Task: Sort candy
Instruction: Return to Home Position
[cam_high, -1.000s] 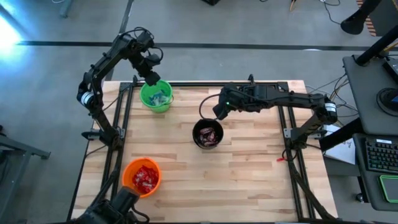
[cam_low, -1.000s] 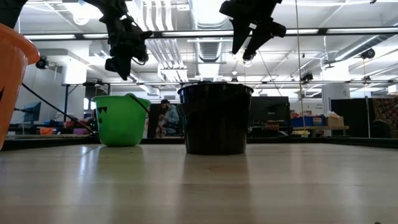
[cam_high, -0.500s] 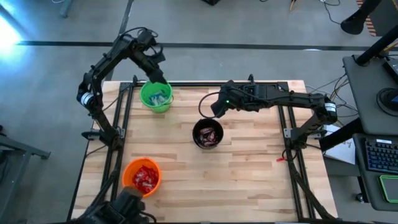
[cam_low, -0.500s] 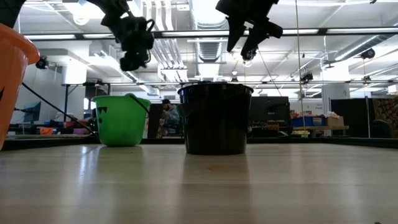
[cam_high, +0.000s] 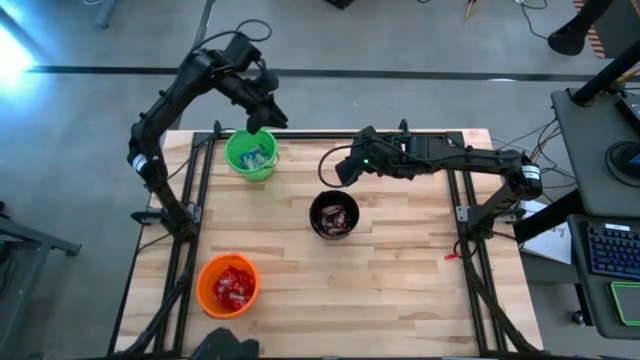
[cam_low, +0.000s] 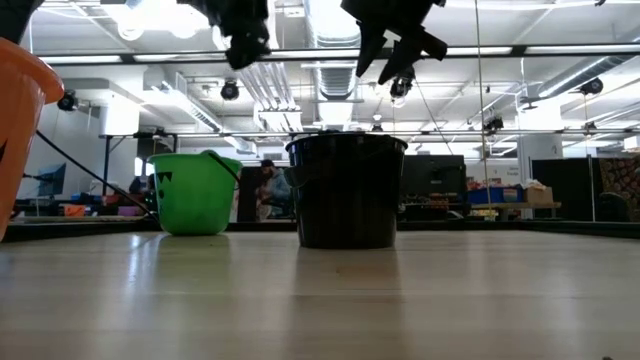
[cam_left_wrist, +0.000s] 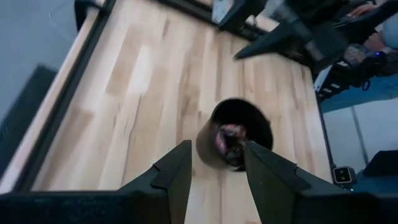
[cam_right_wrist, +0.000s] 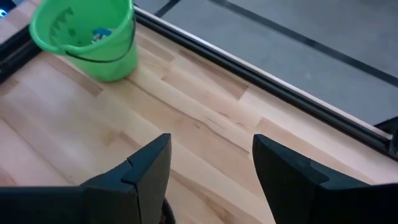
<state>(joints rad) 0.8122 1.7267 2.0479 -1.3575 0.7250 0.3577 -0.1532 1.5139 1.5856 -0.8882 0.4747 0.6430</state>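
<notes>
A: Left gripper (cam_high: 262, 108) has swung up and away from the green bucket (cam_high: 230, 160) over the last second. It now hangs high, showing over the table's far edge just beyond that bucket.

B: Carrying anything?

A: No. In its wrist view the fingers (cam_left_wrist: 177, 174) stand apart with nothing between them. The right gripper (cam_high: 338, 173) has eased back a little as well, off the far side of the black bucket (cam_high: 313, 212). Its fingers (cam_right_wrist: 146, 171) are likewise spread and empty.

B: So the sorting is finished?

A: I'd judge so; both arms look to be pulling back to rest. From the left, the orange bucket (cam_high: 203, 275) at the near corner holds red candy (cam_high: 232, 285). The green bucket at the far edge holds blue-and-white candy (cam_high: 254, 157), and the black bucket in the middle holds brown candy (cam_high: 336, 216). I see no wrapped bars on the bare table (cam_high: 400, 290).

B: Anything loose?

A: One small red speck (cam_high: 452, 256) lies on the boards near the right arm's base. It is too small to tell whether it is candy.

B: Anything in the way?

A: Little. The left arm should stay clear of the green bucket's rim as it folds. The right arm stretches across the table towards the black bucket, so a low retreat might clip it. A person (cam_low: 270, 188) shows in the room well behind the table.
</notes>
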